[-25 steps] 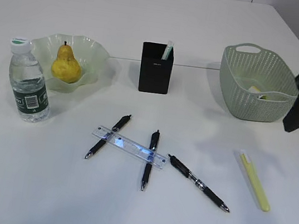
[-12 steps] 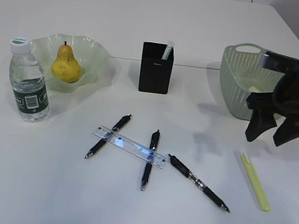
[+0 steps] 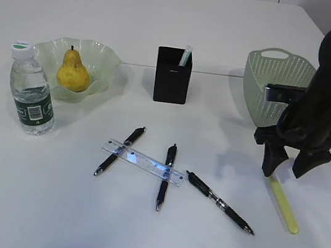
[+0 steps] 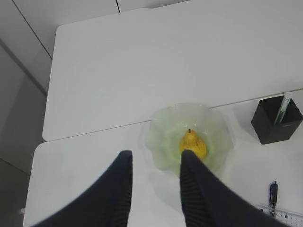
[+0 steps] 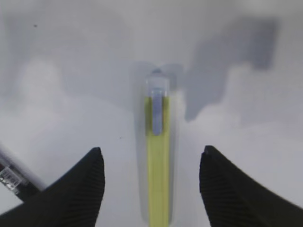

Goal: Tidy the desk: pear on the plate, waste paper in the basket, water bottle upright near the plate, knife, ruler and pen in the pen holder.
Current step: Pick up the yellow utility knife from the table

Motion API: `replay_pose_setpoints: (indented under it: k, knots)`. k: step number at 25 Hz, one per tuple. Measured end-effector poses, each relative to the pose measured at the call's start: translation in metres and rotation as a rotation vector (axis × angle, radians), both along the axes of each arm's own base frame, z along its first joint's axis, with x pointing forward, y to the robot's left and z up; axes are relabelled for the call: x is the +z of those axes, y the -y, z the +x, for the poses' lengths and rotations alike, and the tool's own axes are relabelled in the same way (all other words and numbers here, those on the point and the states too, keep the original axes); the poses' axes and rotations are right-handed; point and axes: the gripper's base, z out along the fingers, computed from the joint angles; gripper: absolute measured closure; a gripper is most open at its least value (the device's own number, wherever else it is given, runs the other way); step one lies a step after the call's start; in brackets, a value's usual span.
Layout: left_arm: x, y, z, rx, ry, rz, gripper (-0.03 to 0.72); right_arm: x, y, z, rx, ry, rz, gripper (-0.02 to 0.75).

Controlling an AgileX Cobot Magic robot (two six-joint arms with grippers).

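The yellow knife (image 3: 284,207) lies flat at the right of the desk (image 3: 228,40). My right gripper (image 3: 284,173) hangs open just over its far end, one finger on each side, apart from it (image 5: 157,156). The pear (image 3: 73,73) sits on the green plate (image 3: 103,58), with the water bottle (image 3: 31,93) upright beside it. The clear ruler (image 3: 142,161) lies across two black pens (image 3: 119,151) and a third pen (image 3: 219,202) lies to the right. The pen holder (image 3: 171,78) holds one pen. My left gripper (image 4: 156,153) is part open, high up and short of the plate (image 4: 163,137). Waste paper is hidden.
The lattice basket (image 3: 265,83) stands directly behind my right arm, which covers its inside. A black pen (image 5: 12,177) lies close to the right gripper's left finger. The desk's seam runs behind the pen holder.
My right arm has come in from the right edge, moving left and down until its open gripper stands over the knife's far end. Nothing else has moved.
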Motion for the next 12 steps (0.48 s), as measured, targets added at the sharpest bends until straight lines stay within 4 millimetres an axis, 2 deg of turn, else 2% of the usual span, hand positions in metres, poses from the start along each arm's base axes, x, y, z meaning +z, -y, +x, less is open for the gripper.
replay_pose_setpoints:
  k: [12]
  knots:
    - [0.0, 0.0, 0.0, 0.003, 0.001, 0.003, 0.451, -0.019, 0.002, 0.002, -0.012, -0.042, -0.029, 0.241]
